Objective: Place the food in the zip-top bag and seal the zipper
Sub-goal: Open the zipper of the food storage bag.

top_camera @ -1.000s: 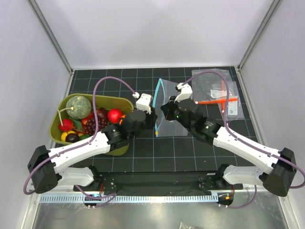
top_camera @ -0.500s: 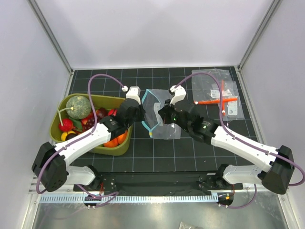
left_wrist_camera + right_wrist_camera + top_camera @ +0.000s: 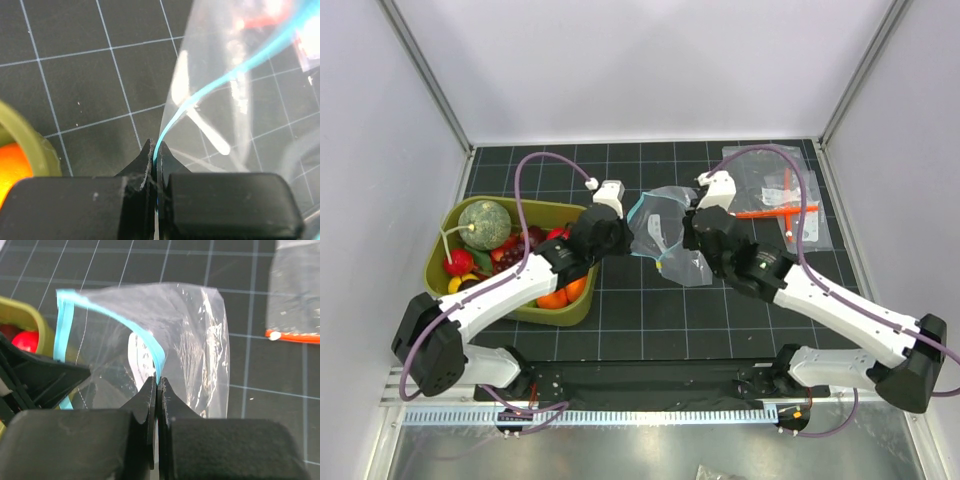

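Newly gripped from both sides: zip-top bag. Visible only from wrists: left end effector and right end effector pinching its zipper.

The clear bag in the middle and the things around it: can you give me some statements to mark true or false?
1. The melon sits in the green tub with small fruit. True.
2. The left claw and right claw both pinch the clear bag by its blue strip. True.
3. The bag is full of fruit. False: it looks empty.
4. The packets with an orange tool lie beside the tub. False: they lie far right, away from it.
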Controlling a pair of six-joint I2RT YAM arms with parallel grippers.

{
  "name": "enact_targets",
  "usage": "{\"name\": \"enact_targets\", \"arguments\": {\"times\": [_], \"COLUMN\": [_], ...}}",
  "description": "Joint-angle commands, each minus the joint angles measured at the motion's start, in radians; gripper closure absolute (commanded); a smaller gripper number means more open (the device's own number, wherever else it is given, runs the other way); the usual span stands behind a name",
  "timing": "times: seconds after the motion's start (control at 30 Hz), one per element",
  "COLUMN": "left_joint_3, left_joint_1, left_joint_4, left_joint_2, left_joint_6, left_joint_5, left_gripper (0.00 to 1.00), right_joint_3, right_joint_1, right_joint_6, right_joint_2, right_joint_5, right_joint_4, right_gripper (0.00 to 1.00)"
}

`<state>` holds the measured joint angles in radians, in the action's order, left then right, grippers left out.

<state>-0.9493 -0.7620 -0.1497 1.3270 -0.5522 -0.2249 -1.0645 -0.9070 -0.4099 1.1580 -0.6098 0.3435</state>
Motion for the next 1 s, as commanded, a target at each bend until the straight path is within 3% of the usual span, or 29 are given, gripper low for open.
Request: {"name": "enact_targets", "arguments": {"times": [0.0, 0.2, 0.3, 0.33, 0.43, 0.53, 0.8, 0.9, 0.97], "left_joint_3": [-0.052, -0.086, -0.098, -0.095, -0.083, -0.069, -0.089, -0.077, -0.066], "left_joint_1": [-0.017, -0.019, -0.026, -0.033, -0.043, -0.043, -0.043, -0.043, -0.043], "left_joint_4": [-0.034, -0.068, -0.083, -0.077, -0.079, -0.079, -0.185, -0.2, -0.223], "left_joint_2": [0.026, 0.069, 0.057, 0.045, -0.017, -0.083, -0.236, -0.308, -0.339], "left_joint_6": [0.012, 0.012, 0.018, 0.029, 0.046, 0.051, 0.054, 0.055, 0.043], "left_joint_5": [-0.028, -0.039, -0.007, -0.011, -0.008, 0.024, 0.016, -0.042, -0.167], "left_gripper": [1.0, 0.94, 0.72, 0.58, 0.35, 0.23, 0.11, 0.09, 0.06], "right_joint_3": [-0.028, 0.008, 0.008, 0.012, -0.011, -0.012, -0.041, -0.043, -0.045], "right_joint_1": [-0.003, -0.003, -0.003, -0.003, -0.003, -0.003, -0.003, -0.003, -0.003], "right_joint_6": [0.02, 0.028, 0.028, 0.028, 0.02, 0.014, 0.02, 0.02, 0.022], "right_joint_2": [-0.079, -0.142, -0.129, -0.121, -0.063, -0.012, 0.075, 0.075, 0.071], "right_joint_5": [-0.128, -0.125, -0.085, -0.081, -0.048, -0.031, -0.057, -0.073, -0.087], "right_joint_4": [0.003, -0.021, -0.023, -0.031, -0.026, -0.032, -0.018, -0.015, -0.006], "right_gripper": [0.99, 0.99, 0.99, 0.99, 0.99, 0.99, 0.99, 0.99, 0.99]}}
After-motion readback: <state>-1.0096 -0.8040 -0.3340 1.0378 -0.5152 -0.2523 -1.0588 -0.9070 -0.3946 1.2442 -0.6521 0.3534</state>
